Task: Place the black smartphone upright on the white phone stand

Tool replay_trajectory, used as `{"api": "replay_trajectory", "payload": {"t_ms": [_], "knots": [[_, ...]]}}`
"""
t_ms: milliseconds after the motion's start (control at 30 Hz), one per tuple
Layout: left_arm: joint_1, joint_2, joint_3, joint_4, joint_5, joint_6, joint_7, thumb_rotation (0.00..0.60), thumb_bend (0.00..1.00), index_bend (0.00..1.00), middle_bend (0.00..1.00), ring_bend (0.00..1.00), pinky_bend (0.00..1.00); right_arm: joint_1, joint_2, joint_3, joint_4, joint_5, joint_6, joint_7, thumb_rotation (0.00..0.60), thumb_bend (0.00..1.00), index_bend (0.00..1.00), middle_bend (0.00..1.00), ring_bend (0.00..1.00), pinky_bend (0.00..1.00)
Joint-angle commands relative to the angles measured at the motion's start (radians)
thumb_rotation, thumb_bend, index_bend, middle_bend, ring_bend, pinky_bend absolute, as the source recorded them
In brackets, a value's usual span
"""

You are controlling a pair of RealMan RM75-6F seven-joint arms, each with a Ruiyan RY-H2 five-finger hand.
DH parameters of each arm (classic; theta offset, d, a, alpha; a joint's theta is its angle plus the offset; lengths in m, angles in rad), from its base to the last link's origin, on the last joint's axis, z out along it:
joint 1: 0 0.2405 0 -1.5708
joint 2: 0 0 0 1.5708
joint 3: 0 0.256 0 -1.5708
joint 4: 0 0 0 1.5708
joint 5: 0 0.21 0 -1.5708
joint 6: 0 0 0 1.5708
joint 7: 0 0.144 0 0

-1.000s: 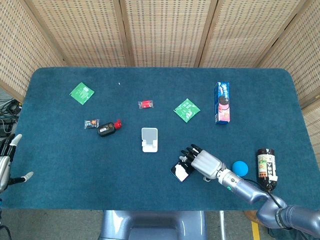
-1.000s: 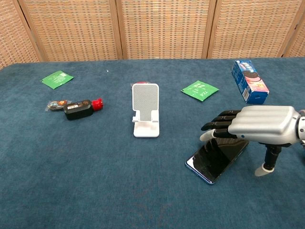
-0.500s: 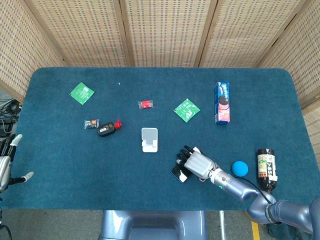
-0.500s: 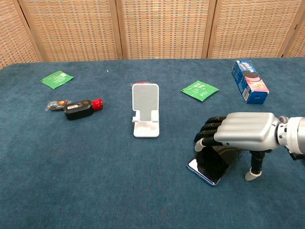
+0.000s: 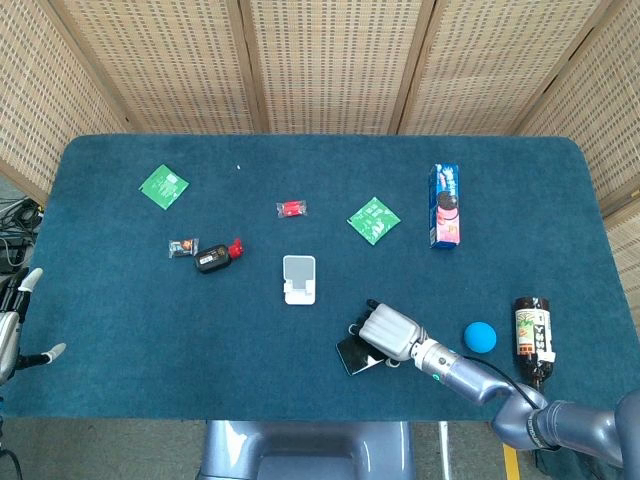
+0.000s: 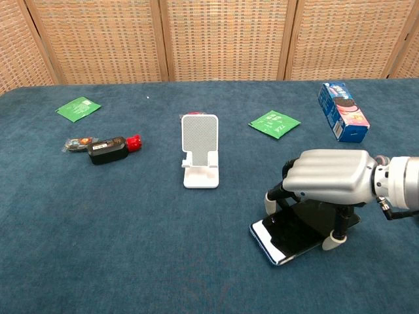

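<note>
Now right robot hand (image 6: pixel 329 175) grasping black smartphone (image 6: pixel 288 237) on table, near white phone stand (image 6: pixel 200 152), left robot hand (image 5: pixel 12 330) released.

The right hand (image 5: pixel 388 332) lies over the black smartphone (image 5: pixel 352 354) on the blue desk (image 5: pixel 120 320). The white phone stand (image 5: pixel 299 279) stands near them. The left hand (image 5: pixel 12 325) sits at the desk's edge.

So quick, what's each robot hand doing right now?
Left robot hand: open, holding nothing.
Right robot hand: curled over the flat black smartphone, gripping it.
</note>
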Motion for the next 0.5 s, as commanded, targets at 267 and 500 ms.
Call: {"api": "replay_trajectory", "payload": {"t_ms": [267,500], "knots": [[-0.004,0.003,-0.002,0.001,-0.004,-0.006,-0.008,0.600,0.00,0.00,0.00,0.00,0.00,0.023,0.125,0.037,-0.136,-0.097,0.119,-0.139,0.600,0.30,0.57,0.52,0.46,0.28],[-0.005,0.006,-0.004,0.006,-0.013,-0.011,-0.021,0.600,0.00,0.00,0.00,0.00,0.00,0.122,0.202,0.161,-0.176,-0.185,0.096,-0.475,0.600,0.30,0.57,0.52,0.46,0.28]]}}
